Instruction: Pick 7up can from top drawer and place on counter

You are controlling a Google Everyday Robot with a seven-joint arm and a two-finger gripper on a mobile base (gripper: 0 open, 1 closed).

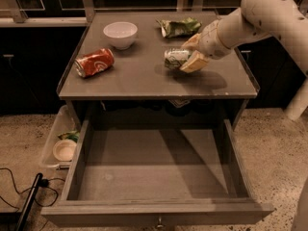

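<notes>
The 7up can (174, 58), green and silver-white, lies on its side between the tan fingers (194, 62) of my gripper (186, 53). The gripper is opening to let it go just over the right middle of the counter (139, 78), with its shadow right below. I cannot tell whether the can touches the surface. My white arm reaches in from the upper right. The top drawer (154, 172) stands pulled open below the counter, and nothing shows inside it.
An orange-red soda can (94, 62) lies on the counter's left. A white bowl (120, 34) sits at the back left and a green foil snack bag (179, 27) at the back right. A clear plastic bin (58, 146) and a black cable (17, 196) lie on the floor at left.
</notes>
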